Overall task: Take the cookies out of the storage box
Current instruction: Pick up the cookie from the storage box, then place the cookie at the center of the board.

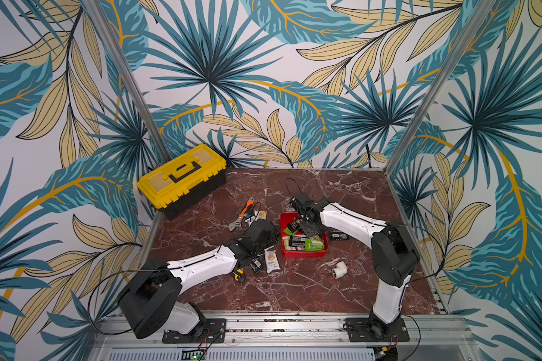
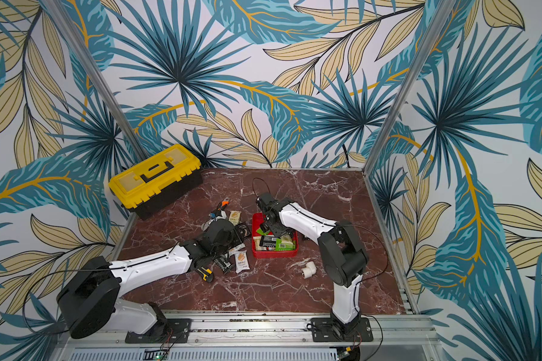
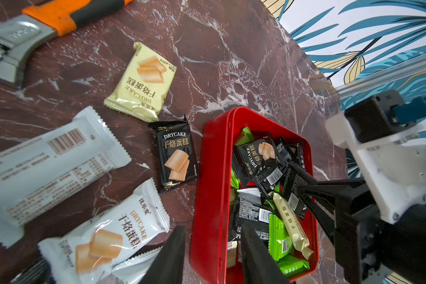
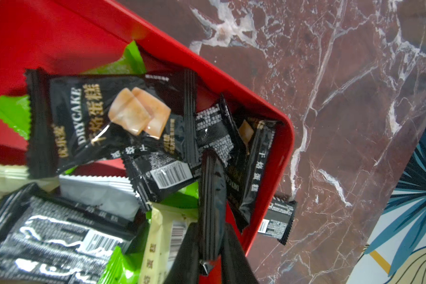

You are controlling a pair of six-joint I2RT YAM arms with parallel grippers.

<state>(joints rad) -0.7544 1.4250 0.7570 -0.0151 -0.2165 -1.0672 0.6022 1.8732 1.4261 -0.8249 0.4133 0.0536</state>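
Marble tabletop (image 1: 294,290): my right claw (image 4: 209,230), down in red box (image 4: 47,37), pinches black packet (image 4: 210,186); left claw (image 3: 212,227) straddles its wall, grip unclear.

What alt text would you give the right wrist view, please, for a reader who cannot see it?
The right hand pinches a black cookie packet on edge over the red storage box, which holds more black, green, cream and white packets. Another black packet lies on the marble table beside the box.
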